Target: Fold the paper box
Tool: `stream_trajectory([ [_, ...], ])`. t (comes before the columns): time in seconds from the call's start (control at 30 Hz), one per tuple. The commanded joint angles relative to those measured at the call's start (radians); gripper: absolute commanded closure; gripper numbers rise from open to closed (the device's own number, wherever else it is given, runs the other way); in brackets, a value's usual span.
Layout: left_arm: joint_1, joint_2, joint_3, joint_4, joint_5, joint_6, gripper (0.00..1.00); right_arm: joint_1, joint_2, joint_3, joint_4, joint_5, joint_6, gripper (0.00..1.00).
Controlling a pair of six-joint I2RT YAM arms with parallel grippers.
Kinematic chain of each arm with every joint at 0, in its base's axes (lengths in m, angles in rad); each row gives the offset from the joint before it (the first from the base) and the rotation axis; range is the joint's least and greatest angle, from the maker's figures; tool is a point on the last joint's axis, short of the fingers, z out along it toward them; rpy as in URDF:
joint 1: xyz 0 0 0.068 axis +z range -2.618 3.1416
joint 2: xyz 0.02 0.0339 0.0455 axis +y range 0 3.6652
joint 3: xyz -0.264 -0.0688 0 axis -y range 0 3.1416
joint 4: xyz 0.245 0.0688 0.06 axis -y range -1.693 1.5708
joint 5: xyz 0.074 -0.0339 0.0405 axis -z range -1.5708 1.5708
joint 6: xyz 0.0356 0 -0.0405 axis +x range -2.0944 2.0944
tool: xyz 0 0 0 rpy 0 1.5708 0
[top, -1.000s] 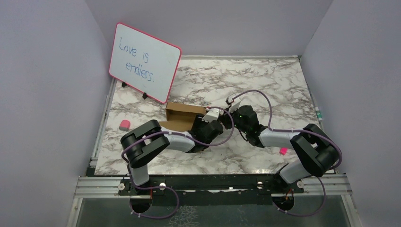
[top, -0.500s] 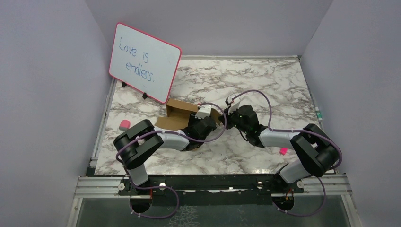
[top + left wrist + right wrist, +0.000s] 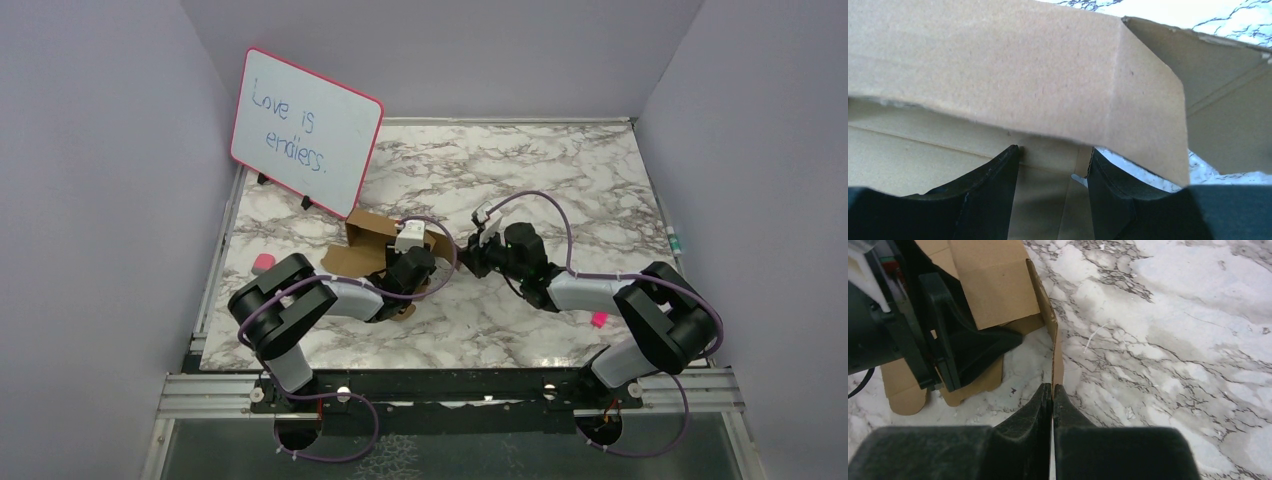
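Marble table, paper box at left end effector

Lavender walls, marble table.

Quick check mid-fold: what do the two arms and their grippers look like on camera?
Both the left arm and right arm have bulky black joints joined by light grey links, with a purple cable looping along each. The left gripper and right gripper have matte black, wedge-shaped fingers.
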Motion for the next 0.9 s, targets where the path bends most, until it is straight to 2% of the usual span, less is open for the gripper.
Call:
stream_trajectory([
  [0.0, 0.013, -0.018, -0.033, 0.052, 0.067, -0.046, 0.48, 0.007, 0.005, 0.014, 0.016, -0.147, -0.023, 0.92],
  [0.17, 0.022, -0.013, -0.05, 0.071, 0.074, -0.05, 0.5, 0.007, 0.023, 0.022, 0.043, -0.277, -0.016, 0.86],
  [0.3, 0.032, -0.018, -0.068, 0.084, 0.088, -0.051, 0.52, 0.007, 0.02, 0.026, 0.041, -0.303, -0.019, 0.77],
  [0.53, 0.052, -0.03, -0.106, 0.117, 0.122, -0.05, 0.57, 0.006, -0.051, 0.044, -0.025, -0.207, -0.047, 0.63],
  [0.87, 0.067, -0.024, -0.122, 0.149, 0.165, -0.047, 0.58, -0.039, -0.14, 0.097, -0.101, 0.007, -0.117, 0.54],
])
